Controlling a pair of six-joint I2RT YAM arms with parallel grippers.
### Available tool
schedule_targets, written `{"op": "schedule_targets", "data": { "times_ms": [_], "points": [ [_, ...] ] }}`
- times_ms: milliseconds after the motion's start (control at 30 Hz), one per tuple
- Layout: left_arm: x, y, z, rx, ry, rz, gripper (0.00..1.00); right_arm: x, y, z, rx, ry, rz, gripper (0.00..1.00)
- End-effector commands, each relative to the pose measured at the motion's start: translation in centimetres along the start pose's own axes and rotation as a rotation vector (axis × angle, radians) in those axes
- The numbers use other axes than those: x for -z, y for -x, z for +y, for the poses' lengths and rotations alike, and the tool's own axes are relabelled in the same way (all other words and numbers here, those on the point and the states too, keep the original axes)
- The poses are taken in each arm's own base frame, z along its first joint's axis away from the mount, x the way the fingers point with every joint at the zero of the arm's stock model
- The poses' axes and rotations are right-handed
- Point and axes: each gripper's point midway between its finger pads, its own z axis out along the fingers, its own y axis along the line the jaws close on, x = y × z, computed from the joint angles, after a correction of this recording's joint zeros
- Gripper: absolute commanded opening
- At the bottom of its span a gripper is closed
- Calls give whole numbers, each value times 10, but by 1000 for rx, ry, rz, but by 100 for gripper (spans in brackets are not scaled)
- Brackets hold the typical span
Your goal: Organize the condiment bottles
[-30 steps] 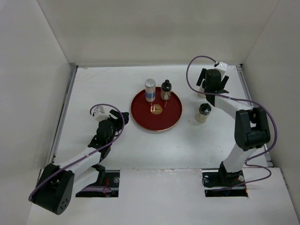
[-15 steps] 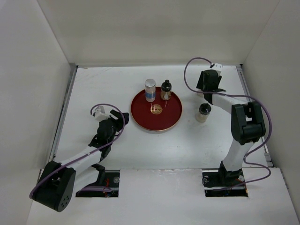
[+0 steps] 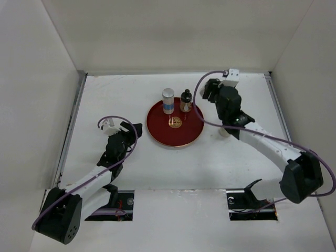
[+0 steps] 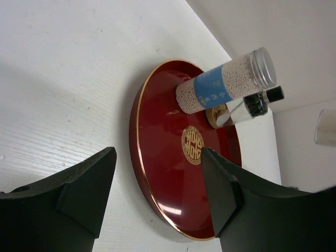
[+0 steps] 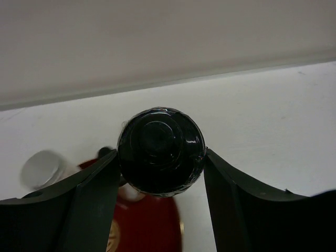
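Right wrist view shows the right gripper point(image 3: 208, 93) clamped on a black-capped bottle point(image 5: 161, 151), with both fingers pressed against the sides of the cap; the top view puts this just beside the right rim of the red tray point(image 3: 178, 140), toward its far side. On the far part of the tray stands the white bottle point(image 3: 168, 101) with silver cap and blue label, and just right of it a second black-capped bottle point(image 3: 185, 101). Right of the tray a third black-capped bottle, mostly hidden under the right arm, stands on the table. Near the tray's left rim the left gripper point(image 4: 157, 160) is spread wide with nothing between its fingers.
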Motion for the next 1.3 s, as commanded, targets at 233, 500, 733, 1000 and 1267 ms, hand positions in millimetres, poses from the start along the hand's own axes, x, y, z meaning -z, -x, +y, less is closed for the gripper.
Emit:
{"op": "schedule_targets", "data": {
  "times_ms": [233,500,733,1000,1267],
  "points": [
    [-4,13,11,37,21,-32,64,62,-60,137,-32,284,80,55],
    [-6,13,16,71,25,-17,64,46,-122,228,42,360,155,56],
    [-7,12,15,65,23,-12,63,36,-145,250,83,330,176,82],
    [-5,15,15,65,21,-27,63,81,-77,172,1,281,89,94],
    [-8,5,10,62,9,9,64,95,-83,-76,13,-306,93,99]
  ]
}}
